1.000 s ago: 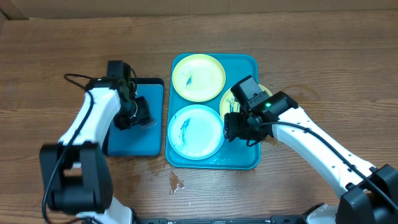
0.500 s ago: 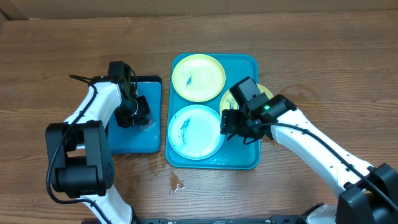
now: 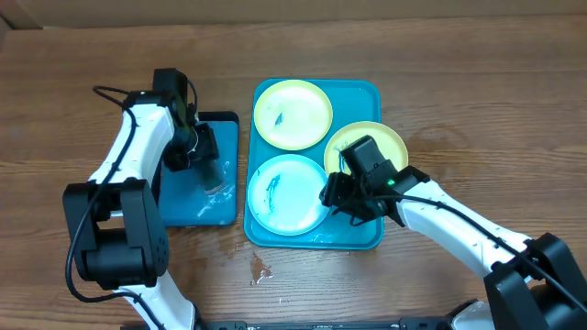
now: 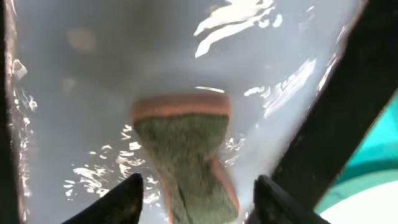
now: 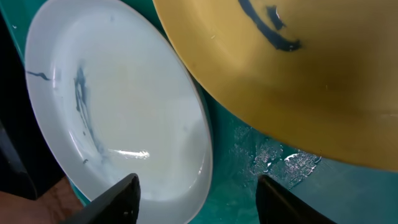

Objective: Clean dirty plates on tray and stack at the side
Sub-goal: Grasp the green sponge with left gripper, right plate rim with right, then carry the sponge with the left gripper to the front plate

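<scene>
While the left pincer (image 4: 196, 186) closes on a sponge (image 4: 186, 158) over the small blue tray (image 3: 198, 174), wetting seems in hand. The right pincer (image 5: 196, 186) (image 3: 367, 145) hangs wide over the teal tray (image 3: 358, 234) between the blue plate (image 3: 288, 193) and a yellow plate; next, judging so, the sponge must cross to the smeared plates.

Right gripper (image 3: 341, 194) now sits lower on the teal tray (image 3: 359, 236), so more of the right yellow-green plate (image 3: 378, 143) shows. Left gripper (image 3: 204, 165) is shifted slightly on the small blue tray (image 3: 183, 211).

top-down overhead, two close wrist views
</scene>
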Tool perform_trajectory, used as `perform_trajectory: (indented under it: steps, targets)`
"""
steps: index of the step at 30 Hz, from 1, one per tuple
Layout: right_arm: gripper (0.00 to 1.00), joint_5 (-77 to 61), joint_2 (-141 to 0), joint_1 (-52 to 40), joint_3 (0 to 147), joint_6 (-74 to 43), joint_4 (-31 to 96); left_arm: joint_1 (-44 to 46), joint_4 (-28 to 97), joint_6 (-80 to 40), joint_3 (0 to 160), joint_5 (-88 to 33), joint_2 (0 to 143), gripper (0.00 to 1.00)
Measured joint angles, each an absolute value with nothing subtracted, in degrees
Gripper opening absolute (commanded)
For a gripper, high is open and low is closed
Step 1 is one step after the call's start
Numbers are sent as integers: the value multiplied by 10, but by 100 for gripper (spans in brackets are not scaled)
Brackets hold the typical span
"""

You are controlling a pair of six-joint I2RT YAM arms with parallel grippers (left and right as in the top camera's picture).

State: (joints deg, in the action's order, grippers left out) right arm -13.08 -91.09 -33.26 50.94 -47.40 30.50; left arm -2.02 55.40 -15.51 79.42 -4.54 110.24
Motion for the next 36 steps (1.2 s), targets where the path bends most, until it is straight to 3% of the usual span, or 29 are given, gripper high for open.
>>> perform_trajectory:
  steps: [1, 3, 4, 10, 15, 17, 25, 29, 36]
  targets:
    - [61, -129, -913, -335, 509, -477, 302, -20, 541, -154, 785, -47, 1105, 45]
    - [60, -127, -920, -338, 509, -483, 292, -19, 522, -155, 768, -53, 1114, 9]
    - [59, -126, -925, -338, 509, -484, 291, -18, 516, -152, 759, -53, 1121, 4]
    - [59, -124, -959, -338, 509, -490, 274, -16, 526, -150, 754, -55, 1135, 4]
    - [56, -119, -977, -339, 509, -486, 226, -16, 619, -136, 792, -60, 1135, 4]
    - [52, -121, -986, -340, 509, -483, 211, -15, 665, -124, 827, -62, 1135, 4]
    - [13, -121, -1010, -350, 514, -477, 182, -3, 740, -88, 943, -88, 1126, 4]
    - [5, -119, -1013, -350, 514, -478, 181, 38, 726, -78, 944, -114, 1125, 4]
    - [4, -114, -1014, -350, 517, -492, 206, 159, 634, -75, 917, -136, 1125, 4]
